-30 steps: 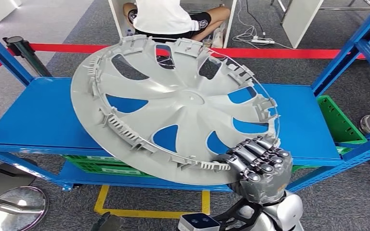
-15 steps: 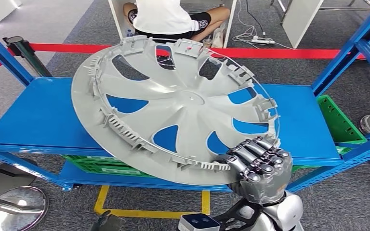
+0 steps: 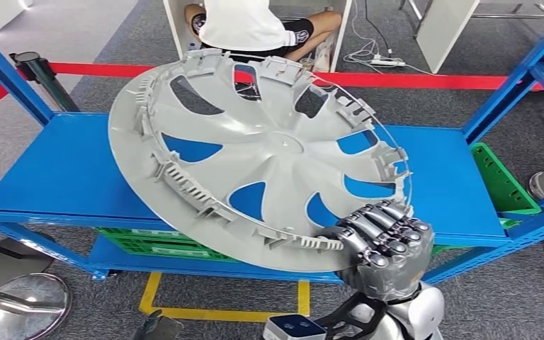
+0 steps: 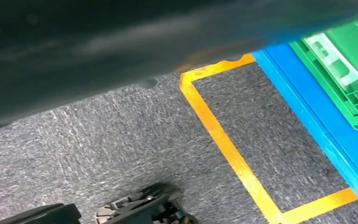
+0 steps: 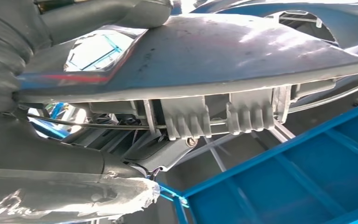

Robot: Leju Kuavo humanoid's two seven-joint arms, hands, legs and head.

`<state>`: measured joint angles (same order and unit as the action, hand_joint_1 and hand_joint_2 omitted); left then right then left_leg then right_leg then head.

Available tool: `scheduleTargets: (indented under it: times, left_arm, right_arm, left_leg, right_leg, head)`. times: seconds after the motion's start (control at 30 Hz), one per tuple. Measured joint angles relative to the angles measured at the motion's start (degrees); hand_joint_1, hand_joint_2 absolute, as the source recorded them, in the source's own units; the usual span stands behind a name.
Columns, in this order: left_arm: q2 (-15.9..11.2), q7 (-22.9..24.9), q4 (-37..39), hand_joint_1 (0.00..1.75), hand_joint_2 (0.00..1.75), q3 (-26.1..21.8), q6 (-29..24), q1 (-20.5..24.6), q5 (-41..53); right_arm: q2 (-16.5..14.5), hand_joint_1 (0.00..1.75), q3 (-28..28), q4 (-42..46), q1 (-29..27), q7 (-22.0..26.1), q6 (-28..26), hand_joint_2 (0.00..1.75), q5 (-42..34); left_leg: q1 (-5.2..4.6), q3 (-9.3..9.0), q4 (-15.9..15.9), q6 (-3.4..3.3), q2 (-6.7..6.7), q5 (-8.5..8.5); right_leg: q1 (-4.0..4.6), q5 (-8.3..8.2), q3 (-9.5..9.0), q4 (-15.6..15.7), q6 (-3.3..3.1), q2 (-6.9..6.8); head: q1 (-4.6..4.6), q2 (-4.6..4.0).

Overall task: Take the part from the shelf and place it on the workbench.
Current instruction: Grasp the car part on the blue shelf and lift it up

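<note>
While the right hand [image 3: 386, 244] clamps the near right rim of the grey wheel cover [image 3: 255, 156], its dark fingers [image 3: 375, 227] curl over the rim's edge from above. The wheel cover is tilted, inner side up with its clips and wire ring showing, and it reaches up and to the left from the hand across the blue shelf [image 3: 49, 177]; whether its far edge touches the shelf cannot be told. Blue shows through the openings between its spokes. From the right wrist, the cover's rim [image 5: 214, 116] runs close in front of the camera, with the thick grey thumb [image 5: 65, 186] under it. The left hand's state cannot be told; the left wrist looks down at grey carpet, yellow floor tape [image 4: 228, 149] and a green crate [image 4: 349, 74] on the shelf's lower level. Beyond the shelf, past a red barrier strip [image 3: 432, 79], a person [image 3: 244, 25] in a white shirt sits on the floor.
</note>
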<state>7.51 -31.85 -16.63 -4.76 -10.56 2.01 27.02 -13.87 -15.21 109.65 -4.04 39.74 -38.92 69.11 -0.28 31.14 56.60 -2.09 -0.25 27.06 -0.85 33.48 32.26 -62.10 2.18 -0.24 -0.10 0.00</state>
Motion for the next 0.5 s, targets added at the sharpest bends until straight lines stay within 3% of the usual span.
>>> scheduleTargets:
  times: [0.07, 0.1, 0.13, 0.17, 0.2, 0.27, 0.33, 0.4, 0.43, 0.5]
  left_arm:
    - [0.01, 0.05, 0.00, 0.00, 0.00, 0.00, -0.12, -0.05, 0.04]
    - [0.01, 0.09, 0.00, 0.00, 0.00, 0.00, -0.15, -0.08, 0.06]
    - [0.01, 0.11, 0.00, 0.00, 0.00, 0.00, -0.21, -0.10, 0.07]
    - [0.01, 0.15, 0.00, 0.00, 0.00, 0.00, -0.29, -0.09, 0.09]
    - [0.02, 0.19, 0.00, 0.00, 0.00, 0.00, -0.37, -0.08, 0.13]
    - [0.02, 0.28, 0.00, 0.00, 0.00, 0.00, -0.55, -0.05, 0.24]
    - [0.02, 0.32, 0.00, 0.00, 0.00, 0.00, -0.68, -0.04, 0.36]
    - [0.01, 0.33, 0.01, 0.00, 0.00, 0.00, -0.74, -0.07, 0.49]
    - [0.01, 0.34, 0.01, 0.00, 0.00, 0.00, -0.75, -0.09, 0.55]
    - [-0.02, 0.34, 0.02, 0.00, 0.00, 0.00, -0.78, -0.08, 0.61]
  right_arm:
    - [-0.01, 1.75, 0.00, -0.18, -0.06, 0.00, -0.01, 1.75, -0.29]
    - [-0.01, 1.75, 0.01, -0.32, -0.13, -0.02, -0.01, 1.75, -0.35]
    - [-0.01, 1.75, 0.01, -0.49, -0.17, -0.10, -0.01, 1.75, -0.39]
    - [-0.01, 1.75, 0.02, -0.63, -0.21, -0.27, -0.01, 1.75, -0.44]
    - [-0.01, 1.75, 0.02, -0.74, -0.21, -0.53, -0.01, 1.75, -0.51]
    - [-0.01, 1.75, 0.03, -0.92, -0.14, -1.22, 0.00, 1.75, -0.62]
    - [-0.01, 1.75, 0.05, -1.10, -0.07, -1.81, 0.00, 1.75, -0.62]
    - [-0.01, 1.75, 0.13, -1.27, -0.06, -2.24, 0.00, 1.75, -0.56]
    - [-0.01, 1.75, 0.17, -1.34, -0.04, -2.38, 0.00, 1.75, -0.55]
    - [-0.05, 1.75, 0.27, -1.41, -0.01, -2.41, 0.01, 1.75, -0.64]
  left_leg:
    - [-0.08, 0.18, -0.01, -0.10, 0.00, -0.07]
    - [-0.12, 0.21, 0.03, -0.10, -0.01, -0.08]
    - [-0.14, 0.21, 0.06, -0.10, -0.03, -0.08]
    - [-0.14, 0.18, 0.11, -0.09, -0.08, -0.08]
    - [-0.14, 0.14, 0.17, -0.04, -0.14, -0.05]
    - [-0.26, 0.30, 0.35, 0.36, -0.28, -0.04]
    - [-0.40, 0.67, 0.59, 1.04, -0.36, -0.26]
    - [-0.39, 1.06, 0.83, 1.69, -0.38, -0.43]
    - [-0.35, 1.37, 1.24, 2.02, -0.37, 0.12]
    - [-0.18, 2.81, 4.84, 2.72, -0.34, 3.40]
  right_leg:
    - [0.02, 3.32, 3.78, -8.03, 0.17, 0.08]
    - [0.01, 3.87, 5.26, -10.96, 0.24, 0.08]
    - [0.01, 3.18, 5.79, -11.74, 0.26, 0.08]
    - [-0.01, 1.41, 5.27, -10.26, 0.23, 0.08]
    - [-0.04, -1.02, 3.80, -6.77, 0.15, 0.08]
    - [0.00, -4.22, 0.19, 0.57, -0.14, 0.23]
    - [0.11, -4.71, -1.32, 3.66, -0.50, 0.42]
    - [0.04, -4.86, -1.02, 4.14, -1.06, 0.41]
    - [-0.05, -5.00, -0.84, 4.34, -1.49, 0.34]
    - [-0.27, -5.58, -0.24, 4.61, -2.38, 0.12]
  head:
    - [0.08, 0.00]
    - [0.07, 0.00]
    - [0.08, 0.00]
    - [0.08, 0.00]
    - [0.09, 0.00]
    - [0.06, 0.00]
    - [0.02, 0.00]
    - [0.01, 0.00]
    - [-0.01, 0.00]
    - [-0.14, 0.00]
